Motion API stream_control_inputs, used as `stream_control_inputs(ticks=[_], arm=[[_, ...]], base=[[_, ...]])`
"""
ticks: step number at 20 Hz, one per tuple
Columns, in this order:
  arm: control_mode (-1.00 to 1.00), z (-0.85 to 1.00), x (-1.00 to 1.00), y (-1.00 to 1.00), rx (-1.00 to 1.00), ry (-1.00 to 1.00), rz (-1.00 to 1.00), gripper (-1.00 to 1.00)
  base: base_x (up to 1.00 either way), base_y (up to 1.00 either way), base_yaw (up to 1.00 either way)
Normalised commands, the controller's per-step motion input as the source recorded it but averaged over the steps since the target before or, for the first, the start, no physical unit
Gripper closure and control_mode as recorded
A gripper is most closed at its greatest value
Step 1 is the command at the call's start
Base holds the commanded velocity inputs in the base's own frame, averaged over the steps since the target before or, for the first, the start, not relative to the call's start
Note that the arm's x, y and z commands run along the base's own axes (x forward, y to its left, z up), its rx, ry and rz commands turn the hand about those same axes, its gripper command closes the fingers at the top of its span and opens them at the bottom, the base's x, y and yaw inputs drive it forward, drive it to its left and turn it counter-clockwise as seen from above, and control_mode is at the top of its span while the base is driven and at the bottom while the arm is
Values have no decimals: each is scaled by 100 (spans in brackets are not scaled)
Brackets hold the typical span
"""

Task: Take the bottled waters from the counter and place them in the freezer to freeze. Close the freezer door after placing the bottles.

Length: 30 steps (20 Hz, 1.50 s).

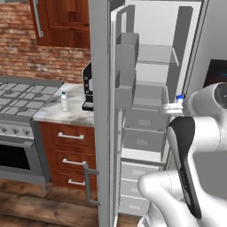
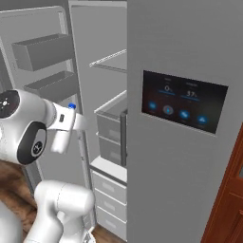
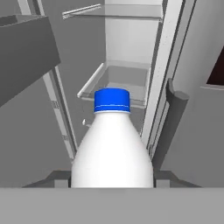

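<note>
The tool (image 3: 112, 183) is clamped on a bottle (image 3: 112, 144); its dark fingertips (image 3: 59, 178) show at either side of the bottle's base in the hand view. The held bottle's blue cap (image 3: 112, 100) points up. In the left base view the held bottle (image 1: 174, 106) is roughly upright just in front of the freezer opening, beside a pale shelf (image 1: 148, 95). In the right base view the same bottle (image 2: 76, 118) sits just outside the freezer, near its drawers (image 2: 110, 137). The freezer door (image 1: 103, 111) stands open, with grey bins (image 1: 126, 51) on its inner face. A second bottle (image 1: 64, 102) stands upright on the counter (image 1: 57, 113), on the far side of the door from the freezer, between the stove (image 1: 20, 95) and a dark coffee machine (image 1: 88, 88).
</note>
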Motion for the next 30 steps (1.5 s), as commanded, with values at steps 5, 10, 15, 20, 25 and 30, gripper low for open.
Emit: stream_control_inputs(ticks=[5, 10, 15, 20, 25, 30], arm=[[-100, 29, 29, 0, -2, -32, 0, 100], [-100, 43, 3, 0, -4, -45, -1, 100], [-100, 48, 0, 1, -16, -50, -1, 100], [-100, 29, 1, 0, -6, -36, -1, 100], [-100, 0, 36, -1, 1, -14, -5, 100], [-100, 0, 35, 0, 1, -10, -3, 100]], base=[[0, 0, 0], [0, 0, 0], [0, 0, 0], [0, 0, 0], [0, 0, 0], [0, 0, 0]])
